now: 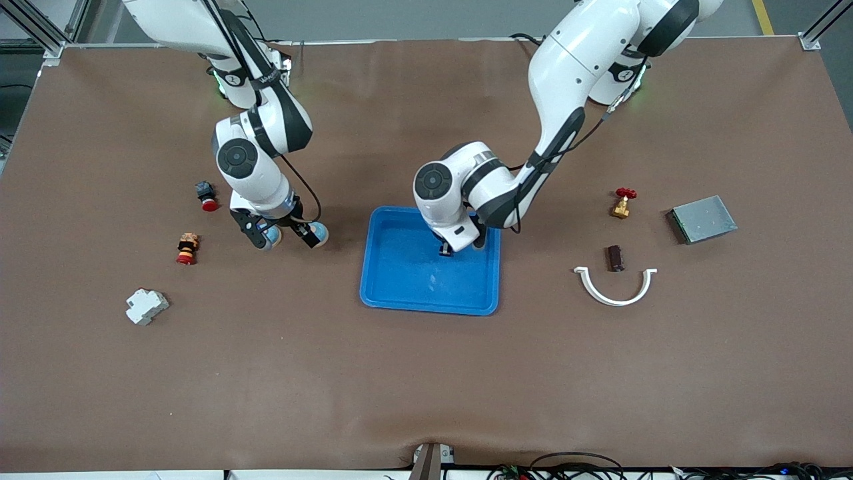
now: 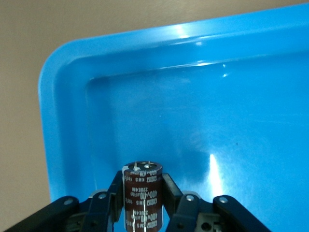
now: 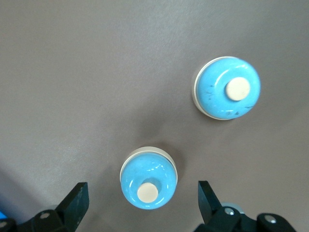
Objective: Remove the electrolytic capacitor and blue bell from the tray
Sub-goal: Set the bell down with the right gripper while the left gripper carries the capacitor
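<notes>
Toward the right arm's end of the table: a white block [image 1: 146, 306], a stacked toy [image 1: 188, 249] and a red button [image 1: 207, 195], all well apart from the tray.
Right gripper [image 3: 141, 194]: low over the bare table between those things and the tray, jaws wide and holding nothing.
Bell [image 3: 148, 179]: dome up on the table between the spread fingers, touching neither, outside the tray.
Second bell [image 3: 227, 88]: just beside the first on the table. I cannot tell which of the two is the task's own.
Tray [image 1: 400, 293]: mid-table, with nothing loose on its floor.
Left gripper [image 2: 142, 187]: down inside the tray near the corner toward the left arm's base, jaws narrowed onto the capacitor.
Capacitor [image 2: 143, 200]: lying on its side, pinched at its sides, inside the rim. It may be resting on the tray floor or just off it; the wrist view does not settle this.
Left arm's end of the table: a white clip [image 1: 615, 288], a dark block [image 1: 614, 258], a valve [image 1: 624, 202] and a grey box [image 1: 702, 219].
Risk, capacitor: its sleeve looks smooth and round, so I judge it could twist or slip out between the pads on a quick lift.
Risk, rim: carried out too low, the capacitor could catch the raised rim and drag the tray.
Risk, bells: a sideways pull-away by the right gripper could knock either bell.
</notes>
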`<control>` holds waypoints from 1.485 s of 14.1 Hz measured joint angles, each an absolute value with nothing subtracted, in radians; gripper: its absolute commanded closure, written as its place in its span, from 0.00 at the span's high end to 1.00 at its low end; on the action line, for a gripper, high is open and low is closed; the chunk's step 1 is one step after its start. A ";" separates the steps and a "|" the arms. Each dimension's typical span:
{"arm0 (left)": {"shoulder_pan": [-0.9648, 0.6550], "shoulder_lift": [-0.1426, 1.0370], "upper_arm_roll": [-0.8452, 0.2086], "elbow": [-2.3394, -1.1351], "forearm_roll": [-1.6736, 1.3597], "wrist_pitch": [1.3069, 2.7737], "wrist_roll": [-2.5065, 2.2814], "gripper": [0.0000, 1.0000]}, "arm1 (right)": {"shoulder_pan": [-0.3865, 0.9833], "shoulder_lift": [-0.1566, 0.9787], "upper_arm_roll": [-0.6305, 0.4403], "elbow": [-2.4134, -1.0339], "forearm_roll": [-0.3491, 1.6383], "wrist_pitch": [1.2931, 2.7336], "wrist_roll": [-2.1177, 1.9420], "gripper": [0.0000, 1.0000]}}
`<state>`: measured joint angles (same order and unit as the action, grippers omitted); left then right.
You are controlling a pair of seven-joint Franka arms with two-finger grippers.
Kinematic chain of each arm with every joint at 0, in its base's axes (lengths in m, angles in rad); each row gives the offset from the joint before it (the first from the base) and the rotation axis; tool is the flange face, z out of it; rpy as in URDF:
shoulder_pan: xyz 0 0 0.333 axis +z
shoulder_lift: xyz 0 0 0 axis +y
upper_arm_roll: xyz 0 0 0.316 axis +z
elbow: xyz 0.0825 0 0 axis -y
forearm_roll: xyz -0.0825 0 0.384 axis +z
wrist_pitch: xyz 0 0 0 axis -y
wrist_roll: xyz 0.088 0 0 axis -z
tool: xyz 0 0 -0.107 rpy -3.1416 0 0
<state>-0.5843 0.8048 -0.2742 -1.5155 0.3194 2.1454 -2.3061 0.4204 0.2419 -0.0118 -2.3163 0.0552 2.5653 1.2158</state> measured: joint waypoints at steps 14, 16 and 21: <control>-0.142 0.528 -0.270 -1.496 0.229 1.861 -1.139 0.00 | 0.398 0.164 -0.009 -2.261 0.055 2.460 1.169 1.00; -0.054 0.522 -0.270 -1.496 0.226 1.869 -0.942 0.00 | 0.398 0.160 -0.004 -2.208 0.055 2.407 1.163 1.00; 0.112 0.545 -0.269 -1.519 0.226 2.012 -0.555 0.00 | 0.397 0.160 -0.009 -2.102 0.054 2.251 1.013 1.00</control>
<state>0.1116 0.5449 -0.2686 -1.5192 0.2258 2.0121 -0.5550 0.3966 0.1602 -0.0085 -2.1024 0.0544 2.2514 1.0134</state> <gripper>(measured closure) 0.648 0.000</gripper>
